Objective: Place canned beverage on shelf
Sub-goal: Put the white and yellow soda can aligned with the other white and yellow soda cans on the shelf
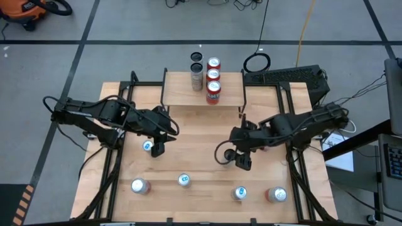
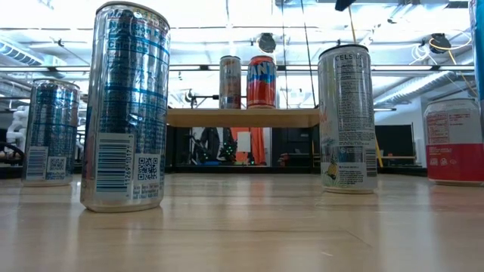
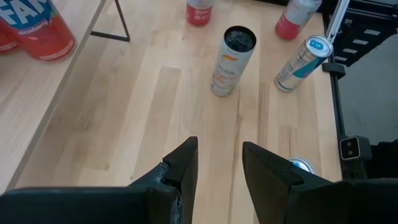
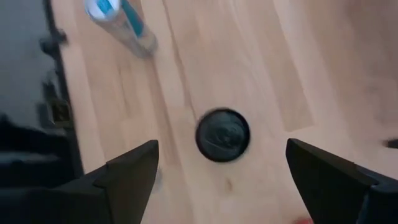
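Right gripper [image 4: 217, 165], jaws wide apart and empty, hangs right of centre in the high view directly over a black-topped can [image 4: 222, 134], prob. lined up to grab it. Left gripper [image 3: 219, 165], fingers apart w/ nothing between, waits centre-left. Shelf [image 1: 227, 89] at top centre already carries five cans.

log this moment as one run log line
shelf: cans on it | right gripper: open above black-top can | left gripper: open, empty, hovering over table
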{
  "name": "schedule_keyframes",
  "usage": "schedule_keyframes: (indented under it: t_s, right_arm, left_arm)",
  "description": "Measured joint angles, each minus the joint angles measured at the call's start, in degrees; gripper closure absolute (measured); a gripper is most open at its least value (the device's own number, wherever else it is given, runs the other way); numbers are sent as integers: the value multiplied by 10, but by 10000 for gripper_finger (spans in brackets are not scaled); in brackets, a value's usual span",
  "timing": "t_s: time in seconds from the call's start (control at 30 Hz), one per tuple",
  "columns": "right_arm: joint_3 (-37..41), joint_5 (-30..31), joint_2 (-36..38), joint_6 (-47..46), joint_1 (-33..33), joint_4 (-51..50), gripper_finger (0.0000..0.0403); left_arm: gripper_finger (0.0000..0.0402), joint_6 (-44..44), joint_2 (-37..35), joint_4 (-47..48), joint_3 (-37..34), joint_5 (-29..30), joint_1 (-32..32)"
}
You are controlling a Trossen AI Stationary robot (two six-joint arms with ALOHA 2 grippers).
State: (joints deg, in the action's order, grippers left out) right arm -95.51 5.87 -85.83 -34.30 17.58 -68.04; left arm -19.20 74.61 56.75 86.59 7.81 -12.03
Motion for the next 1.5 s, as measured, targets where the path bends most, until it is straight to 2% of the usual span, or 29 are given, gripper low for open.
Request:
schedule_keyframes:
  t_s: [0.2,0.47,0.87,1.13,1.5]
  right_arm:
    - [103,0,31,-14,-1,115,59]
    - [144,-2,5,13,-10,122,42]
    - [159,-44,-15,31,-36,145,41]
    - [159,-47,-36,51,-37,140,43]
    - [159,-71,-93,71,-37,136,84]
  left_arm:
    - [275,0,0,0,0,0,0]
    - [275,0,0,-1,0,11,0]
    - [275,-15,0,-10,0,32,0]
    - [275,-15,0,-9,0,33,0]
    - [275,-15,0,-7,0,44,0]
